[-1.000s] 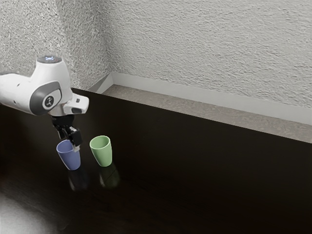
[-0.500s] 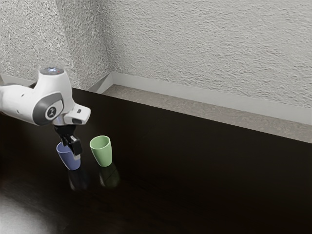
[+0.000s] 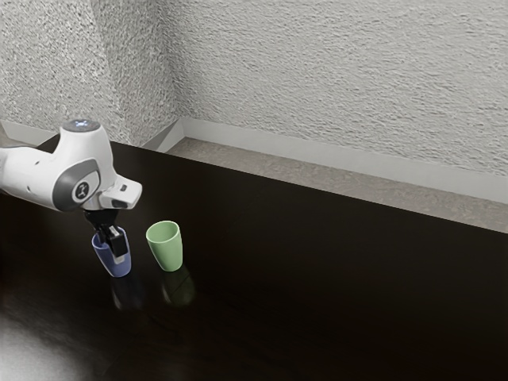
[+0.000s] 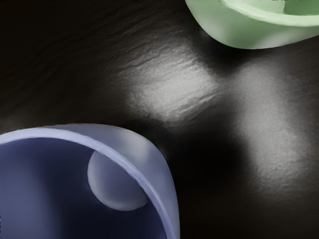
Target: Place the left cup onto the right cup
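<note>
Hovering no more: the gripper [image 3: 112, 240] is right down at the blue cup [image 3: 110, 262]

So the blue cup sits on the dark table [image 3: 317, 278] out toward 9 o'clock in the exterior view. It's standing upright with its mouth pointing up to 12, so the long axis is pretty much vertical. The green cup [image 3: 165, 248] is just beside it at its 3 o'clock, also mouth up, and the two aren't touching. The gripper is at the blue cup's rim on the side nearest the green one, but honestly I can't tell if it's clamped on or still loose. The wrist view looks down into the blue cup [image 4: 50, 189] to its pale round bottom, with bare table between it and the green cup [image 4: 239, 25]. Compared with a second ago, the arm [image 3: 71, 171] has sunk lower: the gripper was above the rim then. Both cups haven't budged.
</note>
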